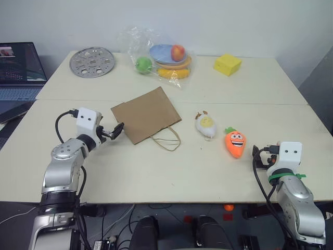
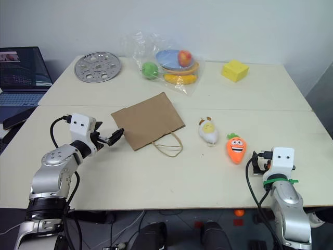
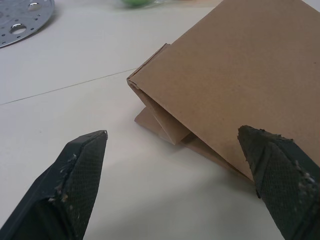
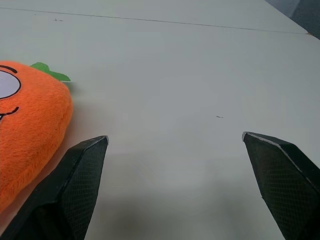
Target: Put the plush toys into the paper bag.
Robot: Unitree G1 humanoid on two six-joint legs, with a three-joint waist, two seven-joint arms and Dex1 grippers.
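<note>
— What is the room like?
— A plain white wall (image 1: 234, 21) runs behind two cream tables (image 1: 250, 83) pushed together, a thin seam between them.
— Anything at the sides?
— To the left, an open laptop (image 1: 18, 73) with a lit screen sits on a separate surface. To the right, a dark grey panel (image 1: 320, 88) shows past the table's corner.
— And underneath?
— Below the near table edge, black and white cables (image 1: 104, 237) trail in shadow.
— The light?
— Even and soft, with faint shadows.

bare table (image 1: 130, 172) before the right tool, paper bag (image 1: 146, 114) flat before the left, mouth unopened
</note>
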